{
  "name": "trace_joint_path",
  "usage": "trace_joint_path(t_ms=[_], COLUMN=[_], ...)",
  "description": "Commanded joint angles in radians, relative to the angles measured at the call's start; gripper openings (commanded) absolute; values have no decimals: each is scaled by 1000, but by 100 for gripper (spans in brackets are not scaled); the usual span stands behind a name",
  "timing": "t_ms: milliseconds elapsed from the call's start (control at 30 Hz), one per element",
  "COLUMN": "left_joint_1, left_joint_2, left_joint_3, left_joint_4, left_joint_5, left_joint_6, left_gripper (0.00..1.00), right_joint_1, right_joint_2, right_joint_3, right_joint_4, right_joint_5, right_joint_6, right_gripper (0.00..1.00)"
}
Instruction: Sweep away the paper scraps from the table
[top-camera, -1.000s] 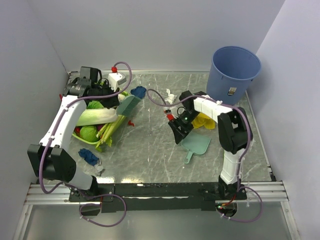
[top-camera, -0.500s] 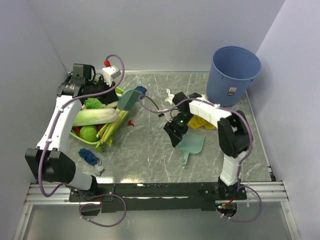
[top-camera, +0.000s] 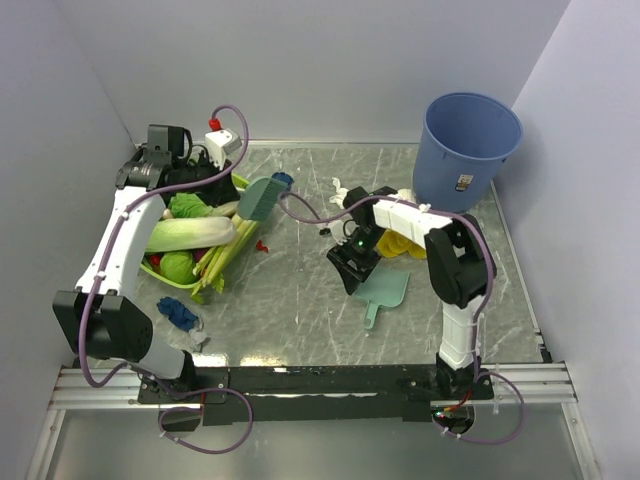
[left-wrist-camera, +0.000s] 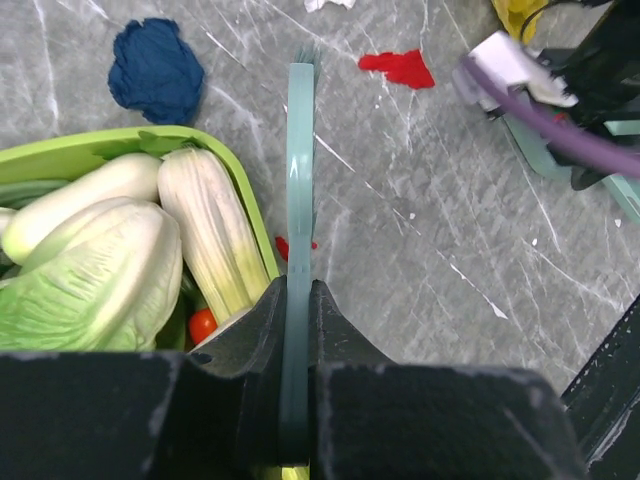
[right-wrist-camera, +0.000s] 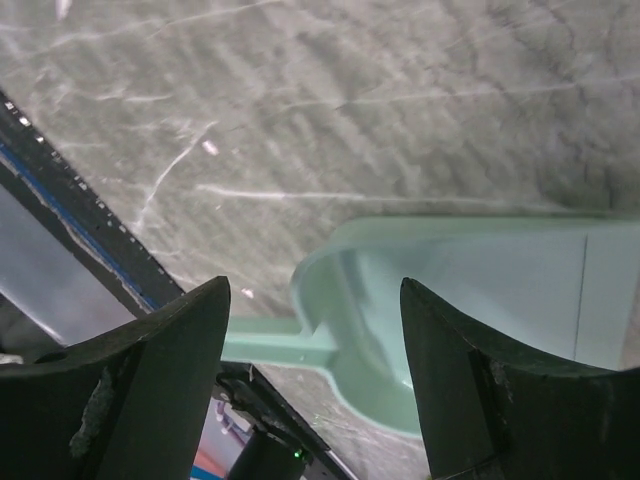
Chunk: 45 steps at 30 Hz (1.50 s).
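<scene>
My left gripper (left-wrist-camera: 298, 300) is shut on a flat teal brush (left-wrist-camera: 300, 150) and holds it above the table (top-camera: 300, 290) beside the green tray; the brush also shows in the top view (top-camera: 258, 198). Paper scraps lie around: a dark blue wad (left-wrist-camera: 155, 70) (top-camera: 282, 180), a red scrap (left-wrist-camera: 398, 66), a small red one (top-camera: 262, 244), a white one (top-camera: 343, 187) and a dark blue wad (top-camera: 180, 314) at the near left. My right gripper (right-wrist-camera: 315, 330) (top-camera: 352, 268) is open and empty over the handle end of the pale green dustpan (right-wrist-camera: 470, 300) (top-camera: 386, 288).
A green tray (left-wrist-camera: 120, 145) holding large leafy vegetables (top-camera: 190, 232) stands at the left. A blue bin (top-camera: 468, 135) stands at the back right. A yellow crumpled wad (top-camera: 405, 243) lies behind the dustpan. Pale walls enclose the table.
The left gripper lifted the brush a little. The right gripper moved left and the dustpan shifted a little left with it.
</scene>
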Motion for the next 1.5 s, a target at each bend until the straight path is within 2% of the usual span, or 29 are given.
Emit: trace_joint_path(t_ms=[0, 167, 267, 467, 667, 833, 1000, 1033, 1133, 1300, 1333, 1367, 1400, 1467], left_joint_1=[3, 3, 3, 3, 5, 6, 8, 8, 6, 6, 6, 6, 6, 6], left_joint_2=[-43, -60, -65, -48, -7, 12, 10, 9, 3, -8, -10, -11, -13, -10], left_joint_3=[44, 34, 34, 61, 104, 127, 118, 116, 115, 115, 115, 113, 115, 123], left_joint_4=[24, 60, 78, 86, 90, 93, 95, 95, 95, 106, 112, 120, 126, 141], left_joint_5=[-18, -194, -253, -236, -209, -186, -163, -159, -144, -95, -81, -68, -60, -38], left_joint_6=[-11, -75, -88, -107, -117, -127, -132, -134, -140, -169, -173, -178, -190, -203], left_gripper=[1, 1, 1, 1, 1, 1, 1, 1, 1, 1, 1, 1, 1, 1], right_joint_1=[1, 30, 47, 92, 133, 135, 126, 106, 55, -118, -156, -193, -268, -319], right_joint_2=[59, 99, 91, 41, -41, -84, -154, -176, -283, -470, -499, -531, -594, -648], right_joint_3=[54, 86, 88, 54, -49, -95, -60, -53, -59, -191, -222, -254, -313, -368], right_joint_4=[4, 14, 16, 22, 57, 56, 19, 19, 27, 109, 132, 180, 201, 234], right_joint_5=[3, 8, 20, 57, 118, 131, 74, 37, -55, -70, -70, -76, -84, -90], right_joint_6=[35, 16, -19, -187, -444, -487, -470, -450, -386, -343, -346, -356, -369, -440], right_gripper=[73, 65, 55, 31, 21, 18, 36, 46, 61, 77, 96, 100, 100, 100])
